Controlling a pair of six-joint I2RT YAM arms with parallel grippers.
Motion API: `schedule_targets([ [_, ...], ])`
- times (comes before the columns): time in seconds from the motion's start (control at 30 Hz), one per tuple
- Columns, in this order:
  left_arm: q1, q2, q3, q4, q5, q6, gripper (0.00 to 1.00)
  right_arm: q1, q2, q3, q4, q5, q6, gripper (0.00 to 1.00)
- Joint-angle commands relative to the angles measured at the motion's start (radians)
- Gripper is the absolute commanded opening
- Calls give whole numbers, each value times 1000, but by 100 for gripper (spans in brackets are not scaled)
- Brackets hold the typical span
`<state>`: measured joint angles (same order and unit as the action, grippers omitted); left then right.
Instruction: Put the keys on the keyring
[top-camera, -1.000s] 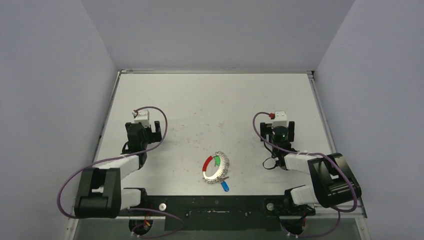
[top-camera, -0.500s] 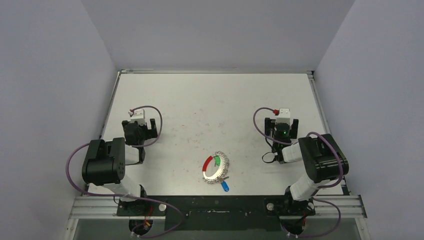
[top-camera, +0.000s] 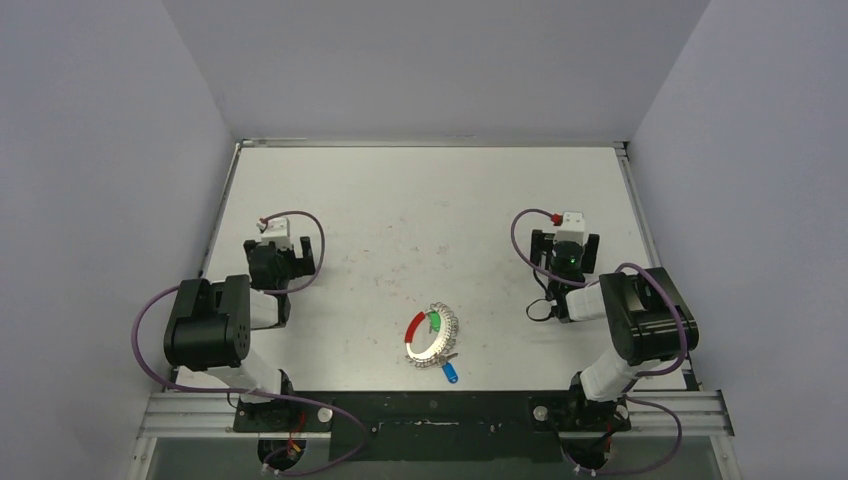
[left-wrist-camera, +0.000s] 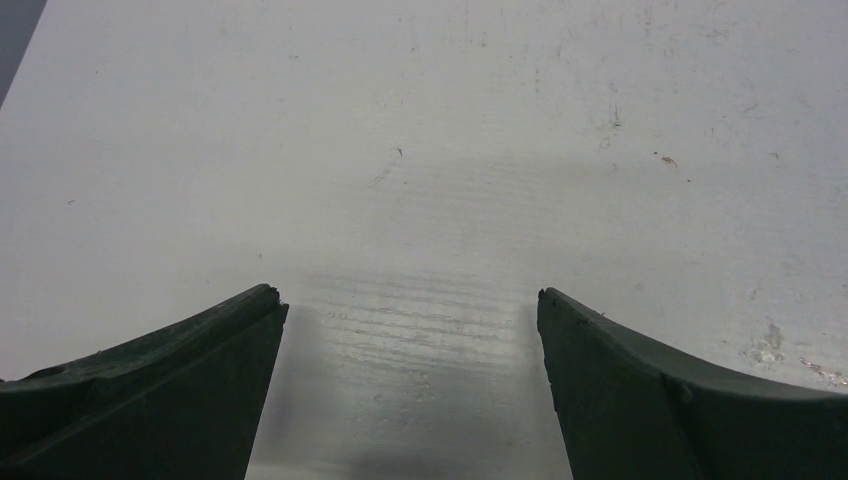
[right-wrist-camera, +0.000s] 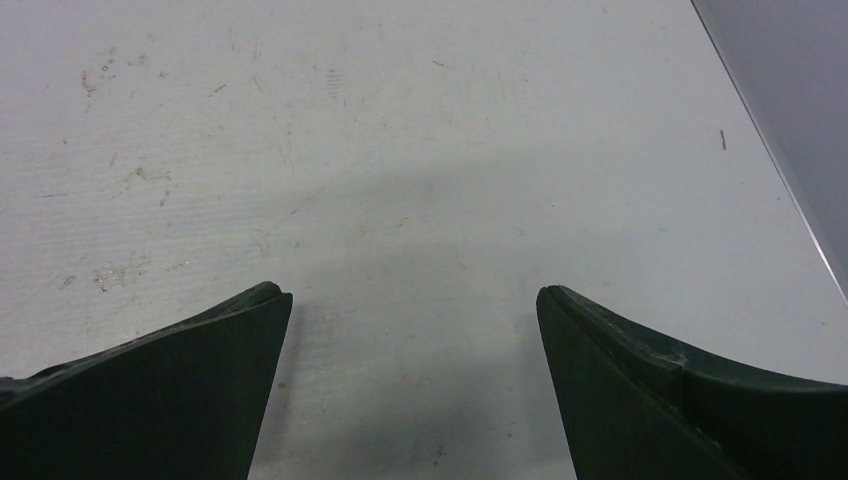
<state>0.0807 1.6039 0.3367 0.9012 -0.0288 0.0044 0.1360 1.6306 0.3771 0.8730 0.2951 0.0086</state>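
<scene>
The keyring (top-camera: 436, 340), a silvery coil with a red sleeve, lies on the table near the front middle. The green-headed key (top-camera: 434, 322) lies on the ring's top arc. The blue-headed key (top-camera: 450, 373) lies at the ring's lower right edge. My left gripper (top-camera: 285, 258) is open and empty at the left, well apart from the ring. My right gripper (top-camera: 563, 252) is open and empty at the right, also apart from it. The left wrist view shows the left gripper (left-wrist-camera: 410, 300) open over bare table; the right wrist view shows the right gripper (right-wrist-camera: 412, 295) likewise.
The white table (top-camera: 420, 200) is walled by grey panels left, right and behind. Its right edge (right-wrist-camera: 790, 190) shows in the right wrist view. A black rail (top-camera: 430, 410) with the arm bases runs along the front.
Both arms have shifted a little, elbows raised. The right gripper has moved a little farther from the front edge. The keyring and keys have not moved.
</scene>
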Motion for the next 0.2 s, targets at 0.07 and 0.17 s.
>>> schedule_targets([
  [0.07,-1,8,30,49,1,1,97,-9,-8,25,32,-16,16,100],
  [0.17,1,7,29,52,9,2,97,-8,-8,25,32,-16,16,100],
])
